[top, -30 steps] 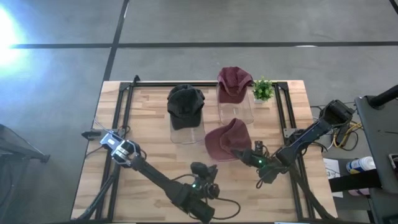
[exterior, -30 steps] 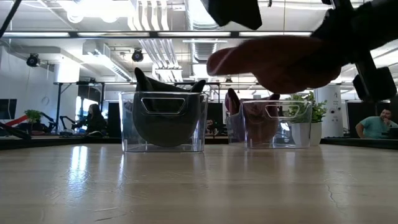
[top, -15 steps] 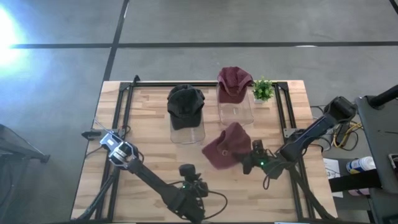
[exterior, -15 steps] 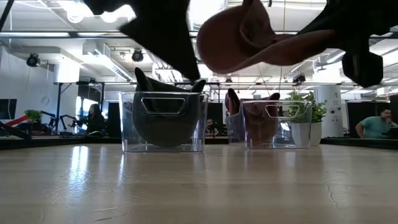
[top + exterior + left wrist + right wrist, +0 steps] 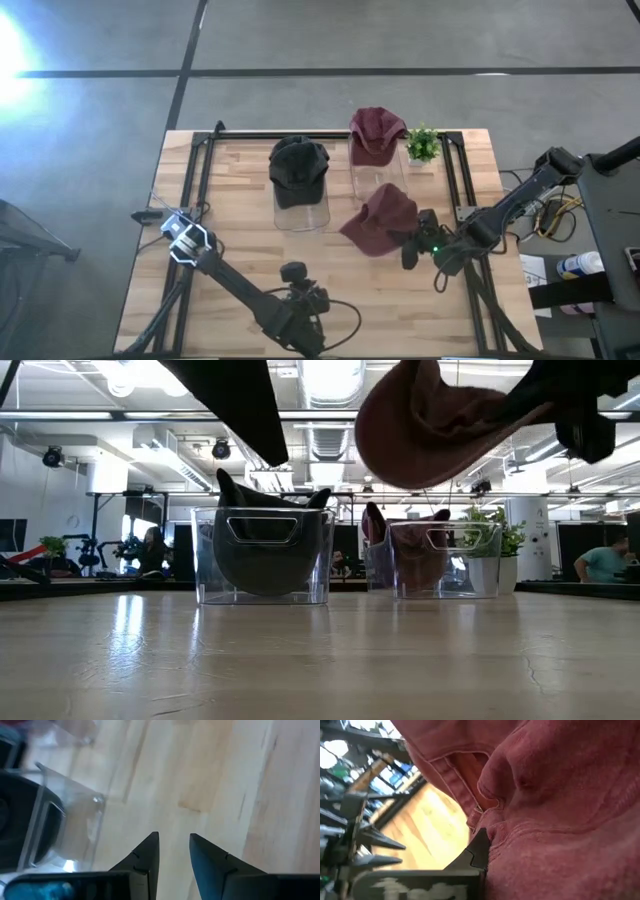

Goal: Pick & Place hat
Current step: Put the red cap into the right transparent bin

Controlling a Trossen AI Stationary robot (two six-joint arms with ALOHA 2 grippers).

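**Maroon cap lifted clear of the table, clear bin ahead at eleven o'clock**

Right gripper point(image 5: 408, 247) pinched shut on a soft, crumpled maroon cap point(image 5: 378, 220), held aloft, crown sagging, long axis running eight to two o'clock. Clear plastic bin point(image 5: 380, 178) just beyond the cap toward eleven o'clock; another maroon cap point(image 5: 376, 133) inside it. Left gripper point(image 5: 172, 851), part-spread and empty, waited at seven o'clock above smooth pale wood.
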